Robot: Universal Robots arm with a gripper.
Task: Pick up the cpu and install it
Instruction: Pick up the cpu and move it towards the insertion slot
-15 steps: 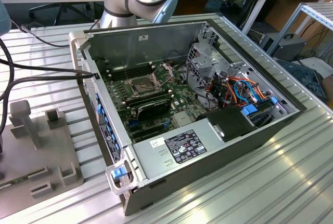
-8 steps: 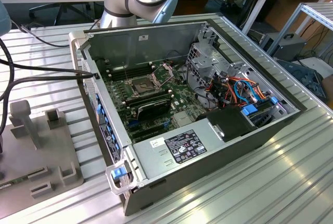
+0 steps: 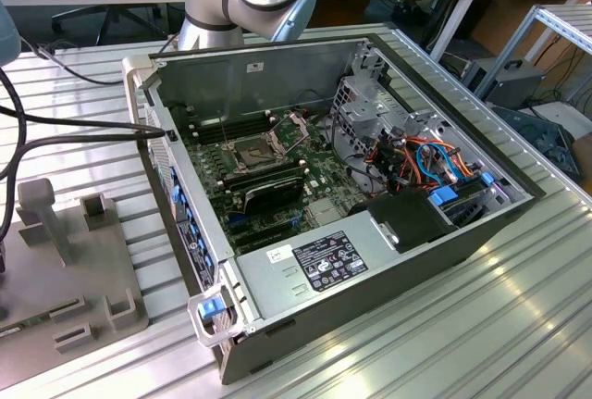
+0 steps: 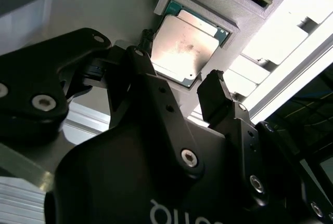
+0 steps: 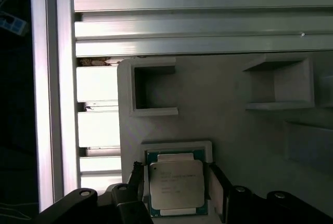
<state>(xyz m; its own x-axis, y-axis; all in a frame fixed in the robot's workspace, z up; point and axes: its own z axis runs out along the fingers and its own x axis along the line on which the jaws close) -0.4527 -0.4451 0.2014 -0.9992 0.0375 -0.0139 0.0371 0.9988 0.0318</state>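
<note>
gripper [image 4: 177,70] spread, fingers [image 4: 216,96] set either side of cpu [image 4: 186,47], contact not made out | cpu laid flat, metal top up, in shallow recess of grey holder [image 5: 229,130] | open-topped computer case [image 3: 250,80] seen mid-frame in exterior view

cpu [image 5: 176,186]: dull silver top, green rim
gripper [image 4: 176,65]: matt black
holder tray [image 5: 223,104]: plain pale grey
motherboard [image 3: 268,172]: dark green
cables [image 3: 435,154]: orange and blue
table [image 3: 444,325]: silver, ribbed in stripes

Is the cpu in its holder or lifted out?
In: the cpu lies flat in the grey holder, hand open around it.
</note>
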